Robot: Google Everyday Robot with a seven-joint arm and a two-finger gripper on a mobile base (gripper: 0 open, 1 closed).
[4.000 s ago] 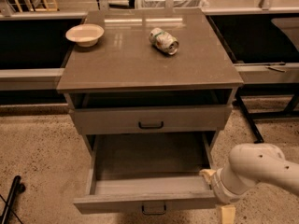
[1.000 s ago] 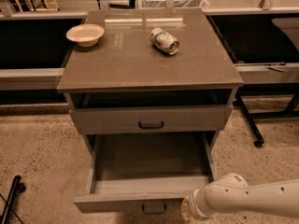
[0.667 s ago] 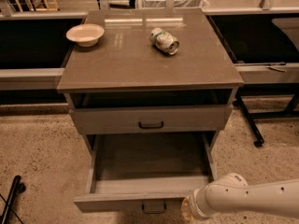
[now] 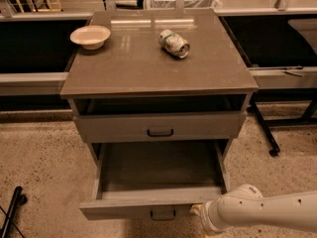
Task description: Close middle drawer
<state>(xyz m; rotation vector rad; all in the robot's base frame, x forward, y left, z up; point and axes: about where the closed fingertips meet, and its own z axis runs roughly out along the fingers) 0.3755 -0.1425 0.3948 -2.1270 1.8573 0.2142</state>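
Observation:
The middle drawer (image 4: 158, 170) is pulled far out of the grey wood-grain cabinet, and its deep box is empty. Its flat front panel (image 4: 124, 208) faces me at the bottom, with a small dark bar handle (image 4: 162, 213). My white arm (image 4: 262, 213) reaches in from the lower right. My gripper (image 4: 198, 212) is at the front panel just right of the handle, mostly hidden by the wrist and the frame's lower edge. The top drawer (image 4: 158, 125) above is slightly open. The lowest drawer is hidden under the open one.
On the cabinet top (image 4: 148, 68) a white bowl (image 4: 90, 35) stands at the back left and a can (image 4: 174, 43) lies on its side right of centre. Black table legs (image 4: 265, 128) stand to the right. A dark pole (image 4: 12, 209) lies on the floor at the lower left.
My arm has moved left from the drawer's right front corner to the front panel beside the handle. The middle drawer's front sits slightly farther in than a second ago.

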